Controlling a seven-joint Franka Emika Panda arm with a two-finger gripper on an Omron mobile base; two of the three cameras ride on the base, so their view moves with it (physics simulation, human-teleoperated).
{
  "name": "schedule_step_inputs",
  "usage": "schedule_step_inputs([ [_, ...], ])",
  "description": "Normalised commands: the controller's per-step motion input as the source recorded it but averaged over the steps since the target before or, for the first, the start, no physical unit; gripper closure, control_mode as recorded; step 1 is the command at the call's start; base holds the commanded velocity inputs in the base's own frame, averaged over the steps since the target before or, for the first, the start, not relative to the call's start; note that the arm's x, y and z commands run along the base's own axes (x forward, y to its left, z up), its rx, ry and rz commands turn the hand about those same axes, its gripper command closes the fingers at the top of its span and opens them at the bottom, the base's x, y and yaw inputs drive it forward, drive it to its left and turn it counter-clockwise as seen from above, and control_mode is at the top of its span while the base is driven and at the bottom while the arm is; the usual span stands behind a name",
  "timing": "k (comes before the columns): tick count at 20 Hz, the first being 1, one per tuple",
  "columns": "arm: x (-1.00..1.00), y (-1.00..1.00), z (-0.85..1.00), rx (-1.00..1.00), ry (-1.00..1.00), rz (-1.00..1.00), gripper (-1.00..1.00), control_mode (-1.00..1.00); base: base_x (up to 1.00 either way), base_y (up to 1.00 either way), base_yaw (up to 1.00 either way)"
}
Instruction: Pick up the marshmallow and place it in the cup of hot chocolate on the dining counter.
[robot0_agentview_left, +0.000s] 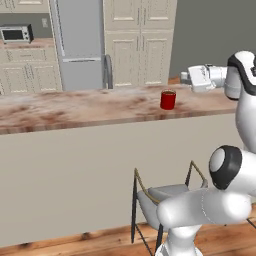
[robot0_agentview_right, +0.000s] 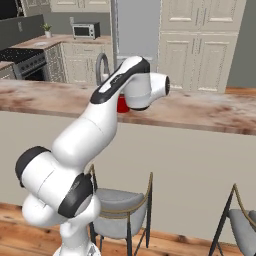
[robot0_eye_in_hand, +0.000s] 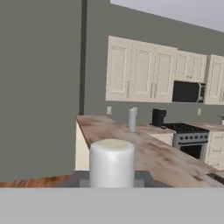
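While clamped shut on marshmallow (robot0_eye_in_hand: 111, 162), tool (robot0_eye_in_hand: 111, 177) sits above dining counter (robot0_eye_in_hand: 153, 153).

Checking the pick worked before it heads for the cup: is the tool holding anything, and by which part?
Yes: the tool is shut on the marshmallow, pinching its lower sides as the hand view shows it; the rest stands clear.

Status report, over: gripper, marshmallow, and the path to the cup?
Gripper shut on marshmallow. Cup of hot chocolate upright on dining counter. Nothing seen blocking the cup.
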Motion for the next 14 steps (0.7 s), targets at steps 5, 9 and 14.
schedule_step_inputs([
  [5, 0.36, 0.00, -0.21, 0.00, 0.04, 0.00, 1.00, -1.00, 0.00, 0.00, 0.00],
  [9, 0.38, 0.00, -0.25, 0.00, 0.04, 0.00, 1.00, -1.00, 0.00, 0.00, 0.00],
  [14, 0.30, -0.14, -0.10, 0.00, 0.08, 0.00, 1.00, -1.00, 0.00, 0.00, 0.00],
])
